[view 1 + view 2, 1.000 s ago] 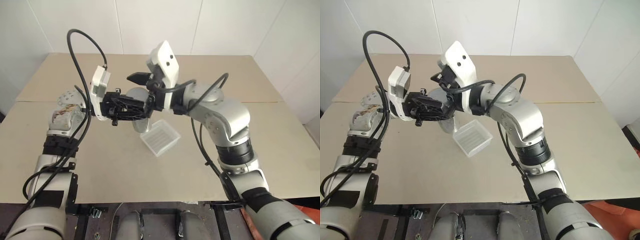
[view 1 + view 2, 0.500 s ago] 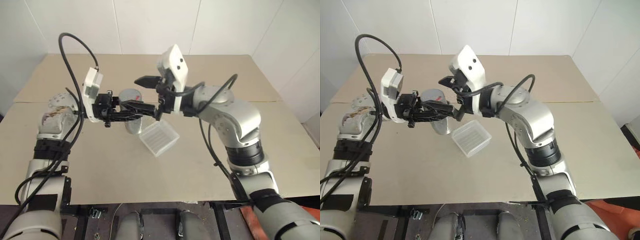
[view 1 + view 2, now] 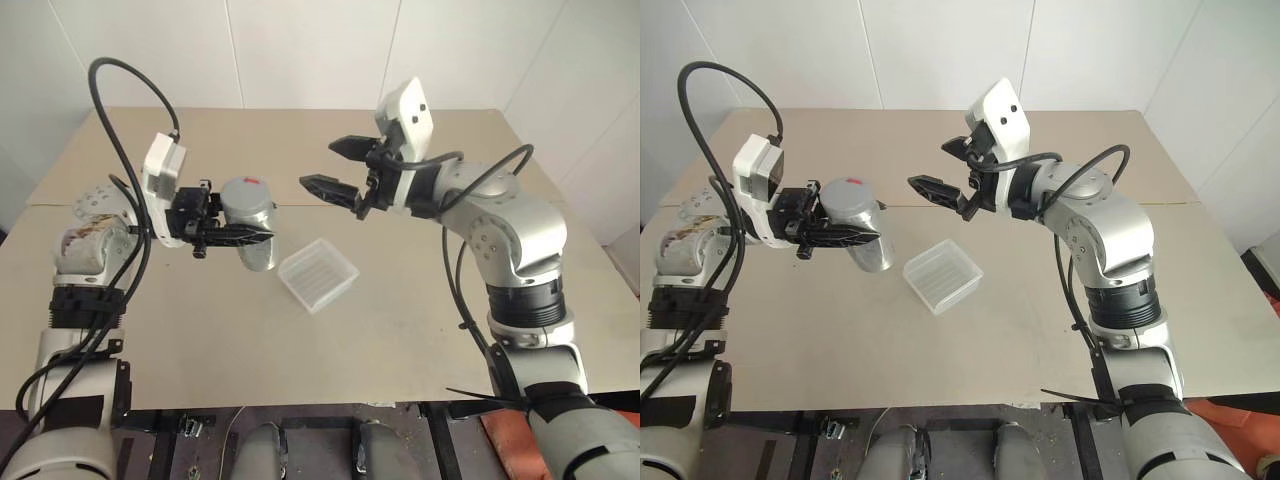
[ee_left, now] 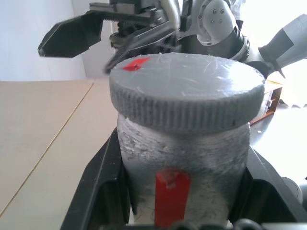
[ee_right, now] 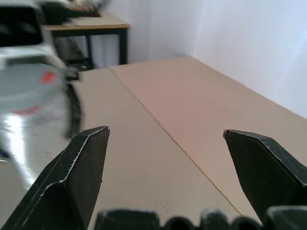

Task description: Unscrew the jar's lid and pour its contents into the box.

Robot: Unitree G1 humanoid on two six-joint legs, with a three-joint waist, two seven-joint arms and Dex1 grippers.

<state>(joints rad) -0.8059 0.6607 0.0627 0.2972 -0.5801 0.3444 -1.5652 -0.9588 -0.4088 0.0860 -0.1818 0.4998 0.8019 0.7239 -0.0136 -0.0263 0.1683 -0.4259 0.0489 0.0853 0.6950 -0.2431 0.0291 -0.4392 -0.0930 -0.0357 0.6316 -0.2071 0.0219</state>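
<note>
your left gripper (image 3: 243,236) is clamped round the jar (image 3: 249,222), held up over the table (image 3: 420,300) just left of the box (image 3: 318,273). jar upright, long axis near vertical, lid (image 4: 186,92) on top. step looks like unscrewing, not done. right gripper (image 3: 335,167) spread wide, empty, apart from the lid; next you'd bring it onto the lid and twist.

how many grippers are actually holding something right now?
1. The left gripper is shut on the jar, held above the table with the lid on. The right gripper is open and empty, apart from the jar, above the box.
</note>
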